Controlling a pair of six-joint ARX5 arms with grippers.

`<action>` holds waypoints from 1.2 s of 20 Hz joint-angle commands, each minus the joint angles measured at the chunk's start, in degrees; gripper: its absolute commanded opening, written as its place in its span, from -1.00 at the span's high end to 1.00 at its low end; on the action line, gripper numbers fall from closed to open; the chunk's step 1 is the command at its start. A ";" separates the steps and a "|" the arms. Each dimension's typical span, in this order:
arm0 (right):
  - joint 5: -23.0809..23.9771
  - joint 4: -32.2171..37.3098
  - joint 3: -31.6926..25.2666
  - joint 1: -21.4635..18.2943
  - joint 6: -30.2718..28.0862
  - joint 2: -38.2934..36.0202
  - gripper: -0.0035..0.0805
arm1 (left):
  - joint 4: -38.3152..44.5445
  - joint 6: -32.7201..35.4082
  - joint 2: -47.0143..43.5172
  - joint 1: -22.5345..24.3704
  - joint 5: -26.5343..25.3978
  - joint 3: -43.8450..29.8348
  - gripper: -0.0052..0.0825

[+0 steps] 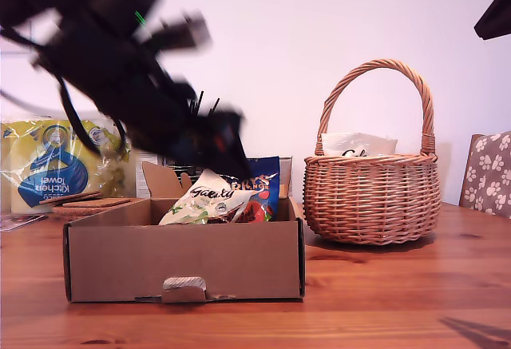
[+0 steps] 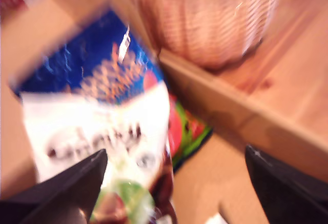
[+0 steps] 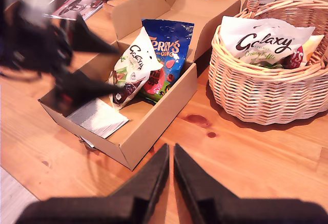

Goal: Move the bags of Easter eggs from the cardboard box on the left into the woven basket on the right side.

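Exterior view: the first gripper (image 1: 231, 153), jaws spread wide and empty, dips toward the Galaxy bag (image 1: 204, 199) and Terry's bag (image 1: 259, 189) leaning together in the box (image 1: 184, 261) at left. The basket (image 1: 371, 197) at right already holds pouches. Light, crinkly, slippery; best pinched at the top seam. The second gripper (image 3: 170, 170) hangs nearly closed, empty.

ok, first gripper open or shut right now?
Open. My first gripper shows its fingers spread wide, hanging over the white Galaxy bag in the cardboard box, gripping nothing.
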 commanded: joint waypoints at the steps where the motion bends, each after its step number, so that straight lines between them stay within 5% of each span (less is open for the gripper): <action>1: 0.09 0.55 -1.33 -0.11 0.04 0.31 0.94 | 1.31 -2.12 2.86 0.02 -2.54 2.08 -0.93; 8: 0.09 0.57 -1.33 -0.11 0.02 0.31 0.94 | -2.43 -8.59 13.09 0.00 -12.55 7.48 -0.93; 14: 0.09 0.57 -1.33 -0.11 0.02 0.31 0.94 | -4.87 -8.98 15.72 0.00 -12.55 7.98 -0.91; 16: 0.09 0.57 -1.33 -0.11 0.04 0.31 0.94 | -5.73 -8.90 15.69 0.00 -12.55 8.26 -0.64; 19: 0.09 0.55 -1.33 -0.11 0.02 0.31 0.94 | -9.33 -8.44 15.69 0.00 -12.37 9.51 0.39; 20: 0.09 0.55 -1.33 -0.11 0.04 0.31 0.94 | -9.60 -8.44 15.69 0.02 -12.37 9.70 0.59; 24: 0.11 0.55 -1.33 -0.11 0.04 0.31 0.94 | -10.29 -8.37 14.62 0.00 -12.55 9.75 0.64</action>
